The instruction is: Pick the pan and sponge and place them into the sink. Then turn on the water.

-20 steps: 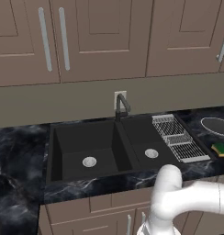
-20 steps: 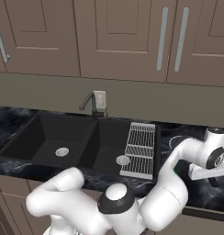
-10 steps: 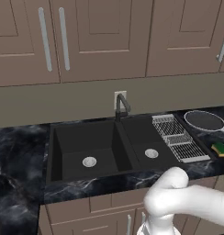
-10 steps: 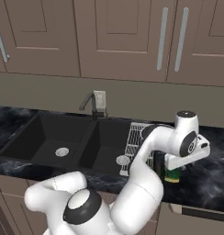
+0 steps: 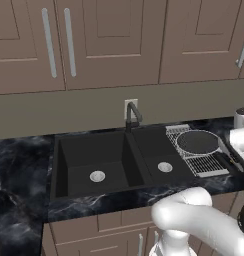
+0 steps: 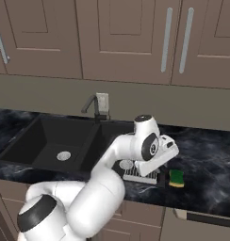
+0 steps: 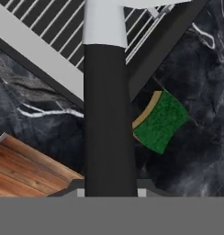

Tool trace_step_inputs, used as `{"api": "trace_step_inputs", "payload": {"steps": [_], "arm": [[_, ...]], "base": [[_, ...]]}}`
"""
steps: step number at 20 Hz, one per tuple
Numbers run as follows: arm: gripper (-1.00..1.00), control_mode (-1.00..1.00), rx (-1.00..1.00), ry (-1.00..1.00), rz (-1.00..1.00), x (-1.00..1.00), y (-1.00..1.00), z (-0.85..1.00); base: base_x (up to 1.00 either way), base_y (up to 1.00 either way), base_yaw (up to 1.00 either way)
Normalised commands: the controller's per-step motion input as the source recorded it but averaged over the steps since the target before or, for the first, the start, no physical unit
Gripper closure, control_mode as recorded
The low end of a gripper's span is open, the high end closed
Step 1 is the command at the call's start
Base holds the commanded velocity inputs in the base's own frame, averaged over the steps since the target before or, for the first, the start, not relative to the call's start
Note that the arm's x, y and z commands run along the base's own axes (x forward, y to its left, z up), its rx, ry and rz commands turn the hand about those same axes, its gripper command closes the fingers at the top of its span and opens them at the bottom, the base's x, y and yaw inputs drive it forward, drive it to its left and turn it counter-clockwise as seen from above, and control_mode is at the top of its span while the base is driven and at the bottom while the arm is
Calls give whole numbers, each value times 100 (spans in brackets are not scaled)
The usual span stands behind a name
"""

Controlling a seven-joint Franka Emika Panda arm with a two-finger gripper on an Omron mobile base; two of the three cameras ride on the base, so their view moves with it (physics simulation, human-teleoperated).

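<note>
Black marble counter: pan round, dark, thin grey rim.

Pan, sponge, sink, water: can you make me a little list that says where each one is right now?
pan: held up over the dish rack, handle in the gripper
sponge: on the black counter, right of the rack, green side up
sink: both bowls hold nothing but their drains
water: none coming from the faucet
gripper: closed on the pan handle

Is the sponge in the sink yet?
No, the sponge lies on the black marble counter right of the dish rack, outside the sink.
</note>
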Motion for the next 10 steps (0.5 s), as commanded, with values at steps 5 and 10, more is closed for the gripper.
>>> {"api": "trace_step_inputs", "payload": {"steps": [5, 10], "arm": [[100, -100, 0, 20, 0, 30, 83, 1], [100, -100, 0, 13, 0, -3, 83, 13]], "base": [[0, 0, 0], [0, 0, 0]]}}
